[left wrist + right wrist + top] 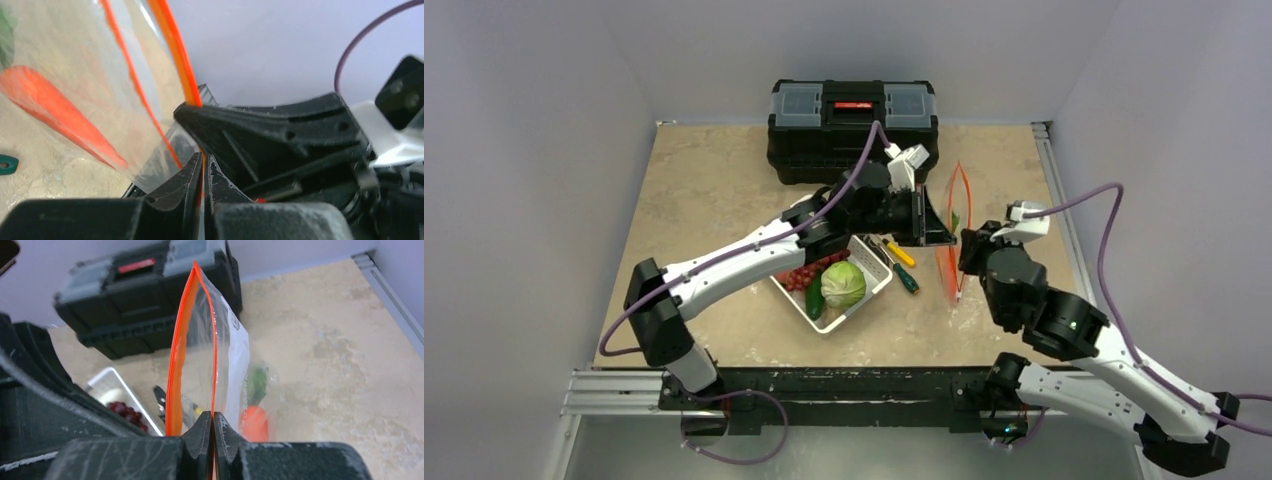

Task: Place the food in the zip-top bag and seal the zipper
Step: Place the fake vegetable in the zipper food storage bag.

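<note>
The clear zip-top bag (954,215) hangs in the air between my two grippers, its mouth spread open. The orange-red zipper (177,355) runs along both lips. My left gripper (936,232) is shut on one zipper lip (176,55), as the left wrist view (202,172) shows. My right gripper (969,250) is shut on the other lip, as the right wrist view (213,419) shows. The orange carrot (255,422) with its green top lies inside the bag, and it also shows through the plastic in the left wrist view (60,120). Pale green cabbage (842,285), dark red grapes (807,273) and cucumber (814,302) lie in the white basket (876,285).
A black toolbox (852,125) stands at the back, just behind the left arm. A yellow-handled screwdriver (900,254) and a green-handled one (907,281) lie between the basket and the bag. Black shears (160,400) lie near them. A metal rail (1059,200) edges the table's right side.
</note>
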Robot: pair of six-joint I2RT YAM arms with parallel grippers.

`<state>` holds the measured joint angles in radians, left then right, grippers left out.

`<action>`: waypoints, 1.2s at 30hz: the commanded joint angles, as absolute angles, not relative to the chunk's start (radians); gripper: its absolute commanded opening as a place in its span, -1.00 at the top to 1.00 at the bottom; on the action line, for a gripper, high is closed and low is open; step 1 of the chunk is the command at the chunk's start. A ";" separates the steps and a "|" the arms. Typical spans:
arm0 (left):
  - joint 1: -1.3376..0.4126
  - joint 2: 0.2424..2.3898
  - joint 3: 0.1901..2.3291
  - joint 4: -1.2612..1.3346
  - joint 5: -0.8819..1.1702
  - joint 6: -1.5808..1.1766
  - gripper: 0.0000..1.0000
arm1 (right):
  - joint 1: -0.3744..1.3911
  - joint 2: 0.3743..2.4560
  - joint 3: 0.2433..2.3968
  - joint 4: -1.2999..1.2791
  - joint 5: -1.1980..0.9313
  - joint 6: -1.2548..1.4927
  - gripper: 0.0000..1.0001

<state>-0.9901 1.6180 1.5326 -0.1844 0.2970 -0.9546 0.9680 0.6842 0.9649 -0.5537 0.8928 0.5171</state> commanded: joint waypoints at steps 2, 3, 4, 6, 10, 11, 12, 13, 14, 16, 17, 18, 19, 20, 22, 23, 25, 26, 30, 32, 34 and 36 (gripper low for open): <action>-0.924 1.804 1.462 -0.164 0.413 -1.014 0.95 | 0.968 0.777 0.812 -0.506 1.008 0.614 1.00; -0.919 1.807 1.455 -0.156 0.412 -1.017 0.95 | 0.968 0.800 0.816 -0.511 1.020 0.602 1.00; -0.917 1.796 1.450 -0.139 0.409 -1.019 0.94 | 0.968 0.818 0.839 -0.540 1.023 0.597 1.00; -0.922 1.764 1.479 -0.142 0.394 -1.005 0.92 | 0.968 0.835 0.910 -0.602 1.028 0.595 1.00; -0.934 1.717 1.571 -0.223 0.388 -0.951 0.94 | 0.968 0.813 1.015 -0.606 0.981 0.481 1.00; -0.935 1.701 1.565 -0.214 0.391 -0.959 0.96 | 0.968 0.812 1.042 -0.609 0.968 0.461 1.00; -0.933 1.691 1.552 -0.200 0.390 -0.966 0.98 | 0.968 0.812 1.061 -0.626 0.958 0.454 1.00; -0.933 1.681 1.536 -0.182 0.390 -0.980 0.99 | 0.968 0.814 1.079 -0.656 0.941 0.464 1.00; -0.933 1.677 1.521 -0.162 0.392 -0.991 1.00 | 0.968 0.817 1.092 -0.677 0.926 0.468 1.00; -0.933 1.677 1.496 -0.126 0.401 -1.014 1.00 | 0.968 0.829 1.104 -0.698 0.912 0.461 1.00; -0.933 1.681 1.492 -0.114 0.407 -1.024 1.00 | 0.968 0.834 1.110 -0.715 0.910 0.461 0.93; -0.933 1.686 1.491 -0.105 0.414 -1.028 1.00 | 0.968 0.846 1.115 -0.732 0.910 0.466 0.77; -0.933 1.690 1.491 -0.100 0.417 -1.032 1.00 | 0.968 0.857 1.119 -0.743 0.905 0.466 0.60; -0.933 1.690 1.489 -0.096 0.417 -1.037 1.00 | 0.968 0.868 1.123 -0.752 0.903 0.459 0.46; -0.933 1.685 1.479 -0.091 0.409 -1.039 1.00 | 0.968 0.896 1.140 -0.781 0.898 0.450 0.20; -0.933 1.683 1.473 -0.091 0.405 -1.039 1.00 | 0.968 0.912 1.153 -0.805 0.900 0.454 0.14; -0.933 1.678 1.459 -0.088 0.400 -1.039 1.00 | 0.967 0.936 1.169 -0.837 0.893 0.454 -0.04; -0.933 1.677 1.450 -0.082 0.395 -1.040 1.00 | 0.967 0.944 1.174 -0.845 0.882 0.452 -0.08; -0.933 1.667 1.402 -0.044 0.381 -1.059 1.00 | 0.968 0.941 1.155 -0.848 0.857 0.456 -0.11; -0.933 1.667 1.398 -0.040 0.382 -1.058 1.00 | 0.968 0.935 1.137 -0.835 0.816 0.452 -0.10; -0.933 1.669 1.397 -0.042 0.380 -1.054 1.00 | 0.966 0.928 1.108 -0.800 0.778 0.435 -0.09; -0.932 1.673 1.403 -0.055 0.371 -1.043 1.00 | 0.966 0.935 1.087 -0.783 0.763 0.427 -0.03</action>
<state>-0.9306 1.6897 1.3941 -0.1177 0.3859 -1.0389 0.9638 0.9421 1.1221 -0.8200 0.8364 0.4503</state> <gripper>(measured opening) 0.003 0.540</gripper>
